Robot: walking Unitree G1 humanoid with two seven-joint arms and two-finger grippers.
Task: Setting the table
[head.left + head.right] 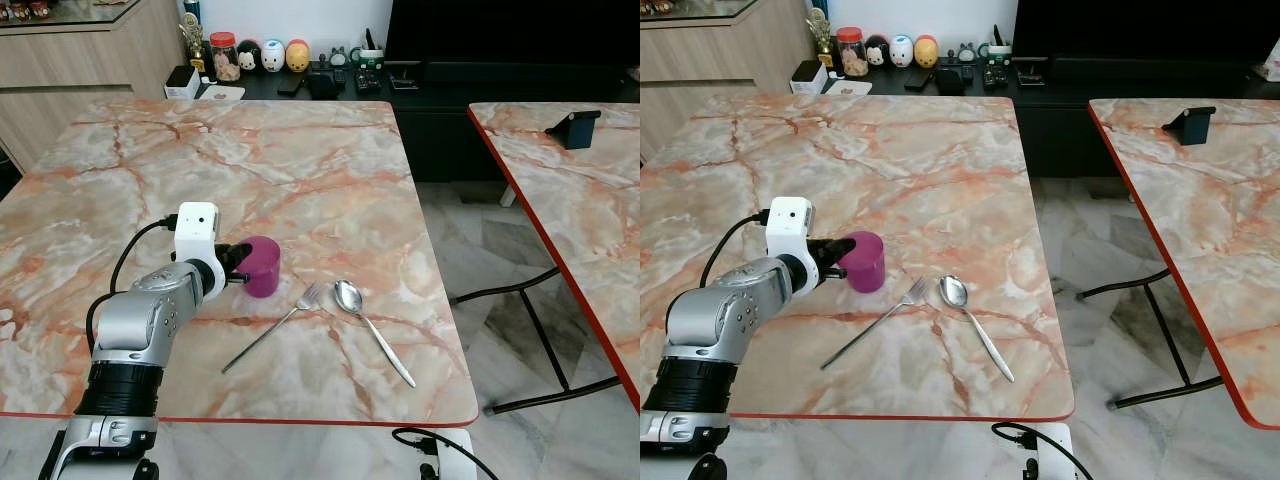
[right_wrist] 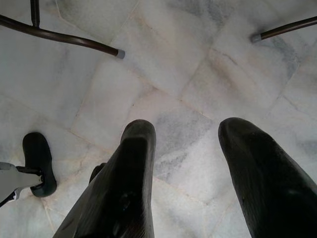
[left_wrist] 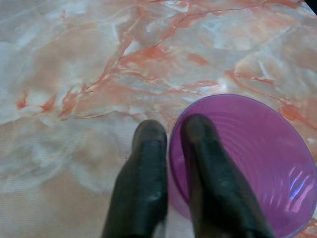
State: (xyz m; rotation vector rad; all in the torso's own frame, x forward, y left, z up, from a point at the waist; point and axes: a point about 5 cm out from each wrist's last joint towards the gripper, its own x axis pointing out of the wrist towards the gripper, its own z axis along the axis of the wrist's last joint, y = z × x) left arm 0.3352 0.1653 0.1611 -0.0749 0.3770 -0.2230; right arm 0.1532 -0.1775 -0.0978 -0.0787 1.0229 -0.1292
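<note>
Looking down from the head, the left hand (image 1: 238, 262) sits at the left side of a purple cup (image 1: 262, 266) on the marble desk (image 1: 300, 160), but its arm covers the fingertips there, so the grip itself is hard to read. The left wrist view settles it: one black finger (image 3: 198, 148) is inside the cup, the other is outside against the wall, and the two are pinching the rim between them. The cup stands upright on the desk.

Just past the cup, away from the hand, lie a fork (image 1: 272, 327) and a spoon (image 1: 368, 325), side by side with heads close together and handles splaying out toward the near edge. They're apart from the cup.

The right hand (image 2: 188, 163) hangs below the desk with its fingers spread, over pale floor tiles (image 2: 198, 74); dark table legs (image 2: 64, 37) and a black foot (image 2: 37, 161) show around it.

At the far wall a dark shelf (image 1: 300, 85) carries a jar (image 1: 226, 55), some round figurines and other bits too small to make out. A second desk (image 1: 580, 200) with a red edge is cut off at the right, with a dark blue stand (image 1: 575, 128) on it.
</note>
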